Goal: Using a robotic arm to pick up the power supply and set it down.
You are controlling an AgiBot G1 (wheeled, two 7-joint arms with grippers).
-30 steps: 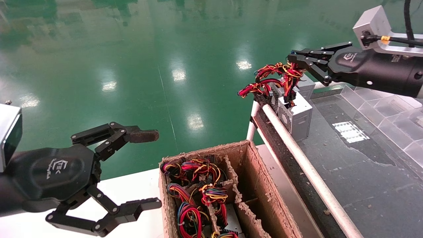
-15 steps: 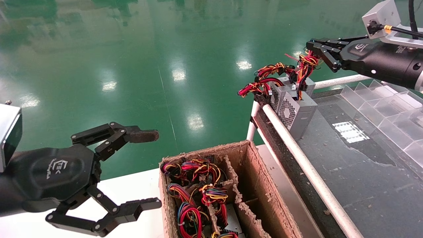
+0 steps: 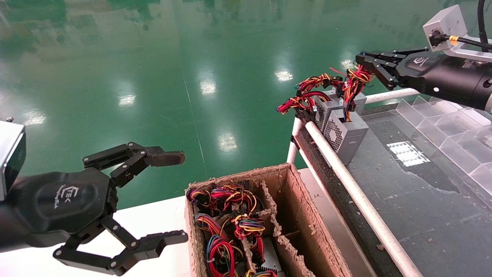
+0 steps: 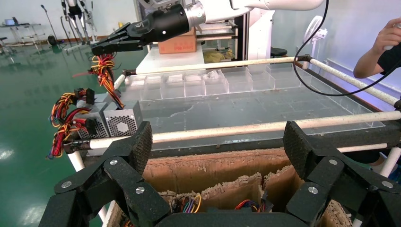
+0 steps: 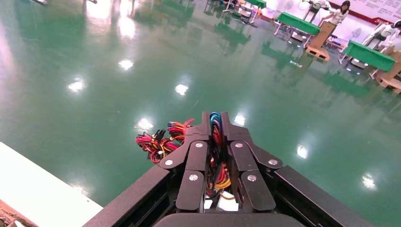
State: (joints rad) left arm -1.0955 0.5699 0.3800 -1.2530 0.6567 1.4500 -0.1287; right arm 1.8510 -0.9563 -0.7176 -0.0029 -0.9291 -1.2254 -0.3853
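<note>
The power supply (image 3: 348,132) is a small grey box with a perforated vent side. It stands at the far end of the dark belt (image 3: 423,200), just inside the white rail, and shows in the left wrist view too (image 4: 124,122). Its red, yellow and black wire bundle (image 3: 353,82) rises from the top. My right gripper (image 3: 363,61) is shut on that bundle, which runs between its jaws (image 5: 215,118). A second alike unit (image 3: 324,105) sits right behind it. My left gripper (image 3: 177,197) hangs open and holds nothing at the lower left, beside the cardboard box.
A worn cardboard box (image 3: 292,200) with dividers holds several wired units. A white rail tube (image 3: 346,181) borders the belt. Clear plastic dividers (image 3: 442,119) line its far side. A person's arm (image 4: 385,42) shows beyond the belt.
My right gripper has moved to the right with the wire bundle, pulling it taut. The power supply has turned a little, now showing more of its vent side. The left arm has not moved.
</note>
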